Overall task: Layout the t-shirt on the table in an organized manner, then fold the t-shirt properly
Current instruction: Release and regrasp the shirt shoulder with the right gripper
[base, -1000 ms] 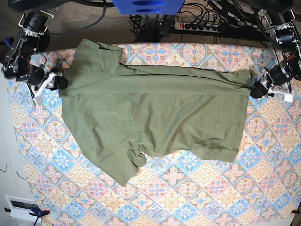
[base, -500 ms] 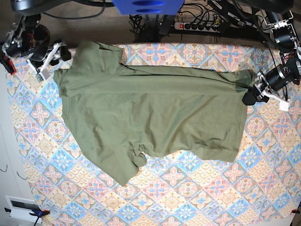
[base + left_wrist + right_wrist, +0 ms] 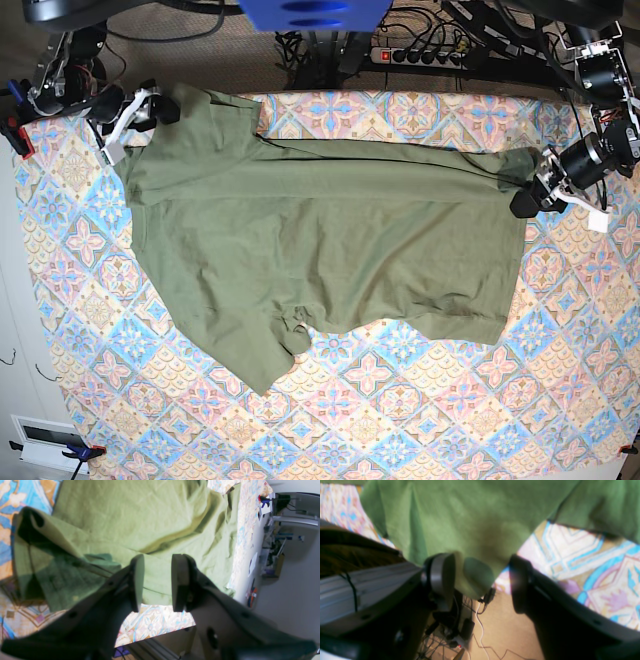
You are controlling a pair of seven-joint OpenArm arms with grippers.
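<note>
A: T-shirt first. I see it spread over the upper middle of the base frame, olive green, plain, no print. It lies mostly flat on the worktop, with one long crease running across it near the top.

B: How tidy is it?

A: Not very. The lower left part runs out into a point toward the bottom of the frame, with a small bunched knot of cloth beside it at the lower edge. The upper left corner reaches the far worktop edge. On the right side the cloth is gathered into a dark pinch.

B: And the pincers?

A: The left pincer sits at the right edge of the base frame, right at that gathered end. In my left wrist view its pads stand a narrow gap apart with green cloth behind them; I cannot tell whether any cloth is between them. The right pincer is at the upper left, at the shirt's corner. My right wrist view shows its jaws spread wide, with a flap of the shirt hanging down between them against one pad, unclamped.

B: The cover?

A: Diamond tiles in blue, pink and beige all round the shirt.
</note>
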